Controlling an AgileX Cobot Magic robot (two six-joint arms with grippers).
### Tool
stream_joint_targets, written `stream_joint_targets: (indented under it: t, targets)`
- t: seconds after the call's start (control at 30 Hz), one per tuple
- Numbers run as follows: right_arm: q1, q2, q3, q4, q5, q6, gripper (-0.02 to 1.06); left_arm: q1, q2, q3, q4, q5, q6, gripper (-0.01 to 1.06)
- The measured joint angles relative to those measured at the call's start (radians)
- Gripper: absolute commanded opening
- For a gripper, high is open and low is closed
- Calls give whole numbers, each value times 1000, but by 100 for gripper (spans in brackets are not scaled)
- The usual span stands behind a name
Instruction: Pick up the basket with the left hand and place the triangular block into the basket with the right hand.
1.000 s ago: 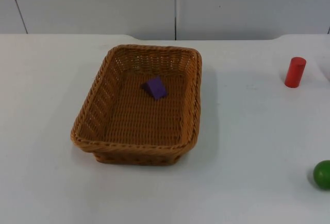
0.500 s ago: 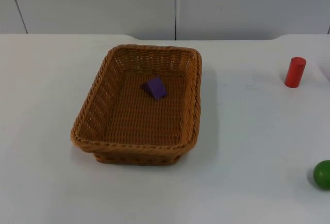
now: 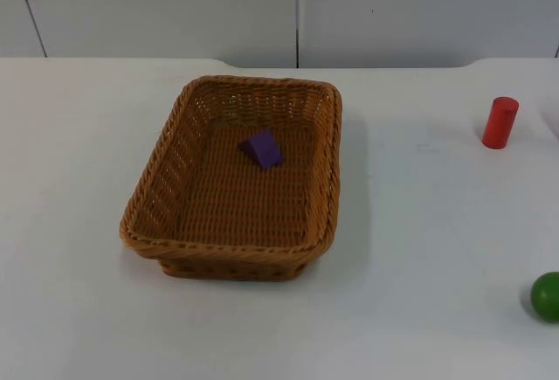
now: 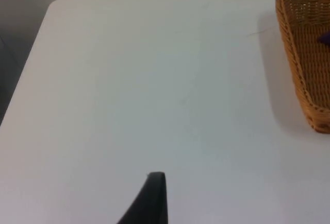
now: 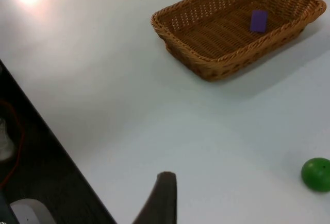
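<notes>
Ball (image 3: 547, 296), glossy green, sits at the top view's lower right edge. Nothing has moved over the last second: wicker basket (image 3: 234, 179) rests on the table (image 3: 419, 223), left of centre, with the purple wedge block (image 3: 263, 149) inside, so the job looks finished. Red cylinder (image 3: 500, 122) stands far right. Both arms wait off to the sides; I cannot tell either grip.

Green ball (image 3: 548, 295): cut by frame edge, right of basket (image 3: 175, 170). Basket: partly cropped, left wrist view.

Left claw (image 4: 152, 201) and right claw (image 5: 164, 198) each hang above the table.
</notes>
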Motion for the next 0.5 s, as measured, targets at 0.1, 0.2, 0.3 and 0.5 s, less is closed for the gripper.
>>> stream_joint_targets:
  t: [0.1,0.2,0.3,0.5]
  targets:
    - [0,0,0,0,0,-2,80,0,0,0,-9,0,-4,95]
    - [0,0,0,0,0,-2,80,0,0,0,-25,0,-4,95]
    - [0,0,0,0,0,-2,80,0,0,0,-25,0,-6,95]
    - [0,0,0,0,0,-2,82,0,0,0,-25,0,-6,95]
